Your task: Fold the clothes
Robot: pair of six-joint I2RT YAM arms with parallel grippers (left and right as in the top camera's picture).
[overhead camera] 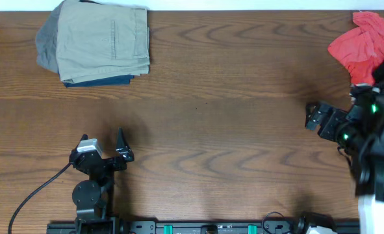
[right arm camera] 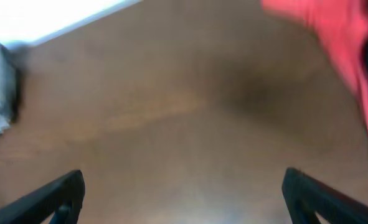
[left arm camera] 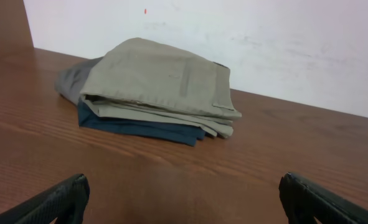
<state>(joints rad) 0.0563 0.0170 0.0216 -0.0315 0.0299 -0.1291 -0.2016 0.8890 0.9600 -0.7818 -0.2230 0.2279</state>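
Observation:
The pale khaki-grey shorts (overhead camera: 104,40) lie folded at the table's far left, on top of a stack. They also show in the left wrist view (left arm camera: 162,84), some way ahead of the fingers. My left gripper (overhead camera: 102,144) is open and empty near the front left, well short of the stack; its fingers (left arm camera: 184,199) frame bare wood. My right gripper (overhead camera: 314,117) is open and empty at the right side of the table; its fingers (right arm camera: 184,196) frame bare wood in a blurred view.
A dark navy folded garment (overhead camera: 107,80) lies under the shorts, with a grey garment (overhead camera: 45,47) at the stack's left. A crumpled red shirt (overhead camera: 364,45) lies at the far right corner, also in the right wrist view (right arm camera: 333,37). A white wall (left arm camera: 264,43) backs the table.

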